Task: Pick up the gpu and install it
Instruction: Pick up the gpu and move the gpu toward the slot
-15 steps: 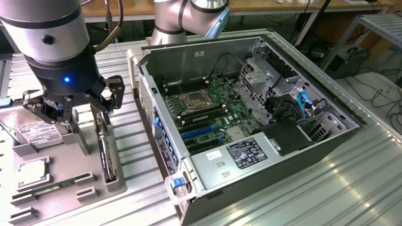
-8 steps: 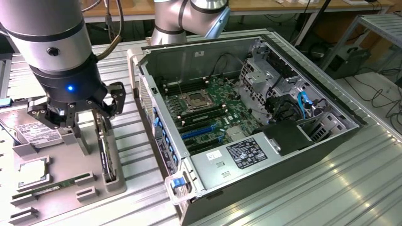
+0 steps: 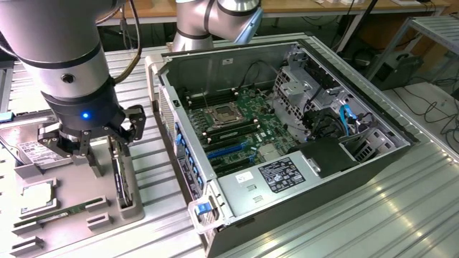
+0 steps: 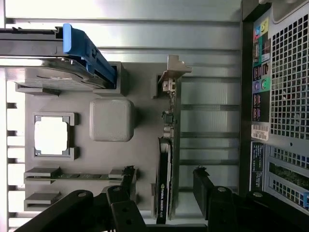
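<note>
Gpu (image 3: 123,180) (image 4: 166,159) stands on its long edge in a slot of the grey holder tray (image 3: 72,228) (image 4: 145,101), with its silver bracket at one end and the black cooler on one face. The hand (image 3: 100,150) (image 4: 164,193) hangs just above the gpu, its fingers (image 4: 205,186) wide apart on either side of the card and not touching it. On the same tray lie a hard drive (image 3: 32,150) with a white label, a processor (image 3: 40,193) (image 4: 50,135) and a memory stick (image 3: 61,212) (image 4: 77,176). At the exterior view's right of the tray, the open computer case (image 3: 373,161) lies on the bench (image 3: 373,215) with its motherboard (image 3: 240,121) exposed.
</note>
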Robot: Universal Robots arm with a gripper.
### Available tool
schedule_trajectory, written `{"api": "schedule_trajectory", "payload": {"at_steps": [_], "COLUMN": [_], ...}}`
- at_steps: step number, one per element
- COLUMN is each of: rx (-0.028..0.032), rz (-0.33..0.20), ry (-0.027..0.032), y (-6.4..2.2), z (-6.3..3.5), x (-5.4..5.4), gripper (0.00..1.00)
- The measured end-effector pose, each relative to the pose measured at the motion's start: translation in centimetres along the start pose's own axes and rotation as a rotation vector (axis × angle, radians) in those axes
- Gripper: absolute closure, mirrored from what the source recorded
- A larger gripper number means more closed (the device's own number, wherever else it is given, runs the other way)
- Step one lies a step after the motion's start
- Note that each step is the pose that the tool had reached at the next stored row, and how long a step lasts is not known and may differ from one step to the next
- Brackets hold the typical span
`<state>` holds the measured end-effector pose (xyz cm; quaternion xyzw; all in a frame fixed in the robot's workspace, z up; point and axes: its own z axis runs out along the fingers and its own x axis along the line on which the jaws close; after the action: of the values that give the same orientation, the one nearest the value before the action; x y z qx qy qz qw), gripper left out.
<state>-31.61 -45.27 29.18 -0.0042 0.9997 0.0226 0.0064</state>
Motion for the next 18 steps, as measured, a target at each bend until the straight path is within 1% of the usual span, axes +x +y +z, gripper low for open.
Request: {"api": "schedule_trajectory", "payload": {"at_steps": [5, 18], "rx": [0.0002, 0.0010], "rz": [0.014, 0.024], "ry": [-0.0005, -0.0010], "y": [-0.05, -0.16], "z": [0.94, 3.34], "x": [0.0, 0.0], "gripper": [0.40, 0.40]}}
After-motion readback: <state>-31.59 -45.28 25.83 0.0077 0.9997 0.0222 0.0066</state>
